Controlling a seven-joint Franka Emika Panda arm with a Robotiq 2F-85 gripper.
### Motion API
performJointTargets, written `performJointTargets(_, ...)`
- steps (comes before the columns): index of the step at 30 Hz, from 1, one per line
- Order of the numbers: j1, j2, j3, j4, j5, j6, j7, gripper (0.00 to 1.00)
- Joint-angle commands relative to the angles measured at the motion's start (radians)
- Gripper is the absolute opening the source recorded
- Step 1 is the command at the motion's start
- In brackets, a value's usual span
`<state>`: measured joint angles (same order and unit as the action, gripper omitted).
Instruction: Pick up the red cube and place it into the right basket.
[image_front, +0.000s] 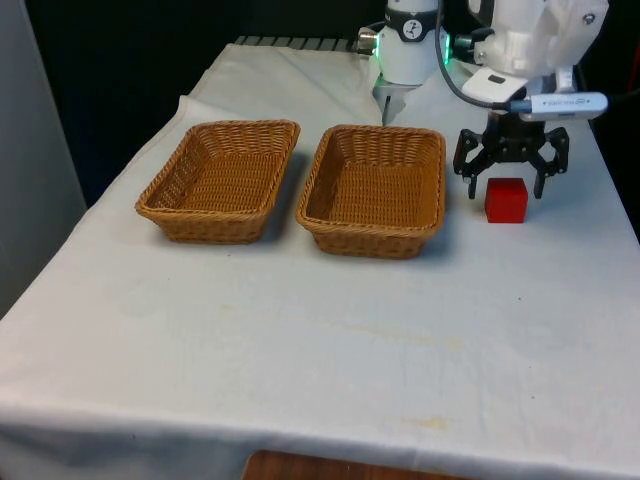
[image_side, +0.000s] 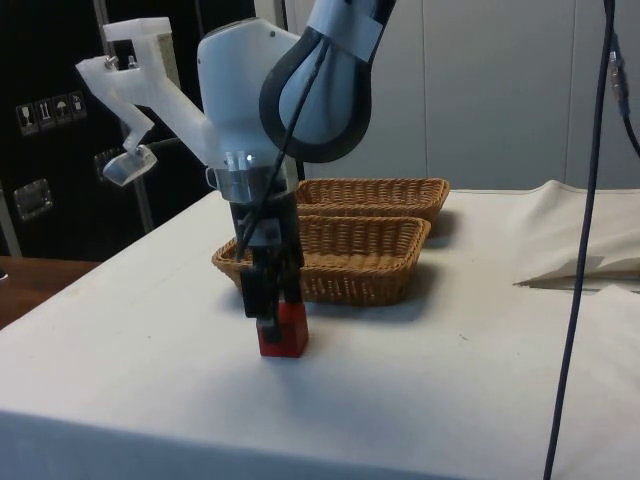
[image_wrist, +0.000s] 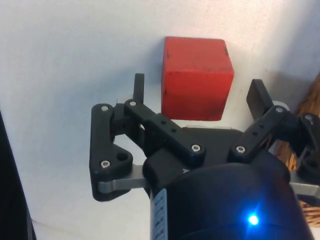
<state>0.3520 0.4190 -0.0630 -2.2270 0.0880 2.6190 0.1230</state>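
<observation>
The red cube (image_front: 507, 203) rests on the white cloth, just off the front view's right of the right wicker basket (image_front: 375, 195). My gripper (image_front: 507, 182) hangs over the cube, open, with one finger on either side of its upper part and a gap to each face. In the side view the gripper (image_side: 268, 305) has come down to the top of the cube (image_side: 284, 334). In the wrist view the cube (image_wrist: 196, 65) lies between the spread fingertips (image_wrist: 139, 81), and the gripper (image_wrist: 198, 85) holds nothing.
The left wicker basket (image_front: 225, 178) stands beside the right one; both are empty. The near basket (image_side: 335, 258) is a short way behind the cube in the side view. A folded stretch of cloth (image_side: 580, 240) and a hanging cable (image_side: 585, 230) are at that view's right.
</observation>
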Motion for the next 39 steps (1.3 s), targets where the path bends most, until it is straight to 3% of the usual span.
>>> performJointTargets(1,0.001,0.004,-0.002,0.000,-0.001,0.007,0.005,0.97)
performJointTargets(5,0.001,0.005,-0.002,0.000,-0.001,0.007,0.007,0.60)
performJointTargets(6,0.001,0.005,-0.002,0.000,-0.001,0.007,0.008,0.37)
performJointTargets(9,0.001,0.006,-0.002,0.000,-0.001,0.007,0.009,0.04)
performJointTargets(19,0.004,-0.010,-0.003,-0.002,-0.004,-0.007,0.014,0.03)
performJointTargets(20,0.000,0.002,0.000,0.000,0.000,0.000,0.005,0.03)
performJointTargets(21,0.006,-0.019,-0.004,-0.004,-0.005,-0.013,0.015,0.03)
performJointTargets(25,0.008,-0.057,-0.002,-0.009,-0.006,-0.048,0.022,0.03)
performJointTargets(39,0.004,-0.140,0.001,-0.012,-0.002,-0.144,0.020,0.03)
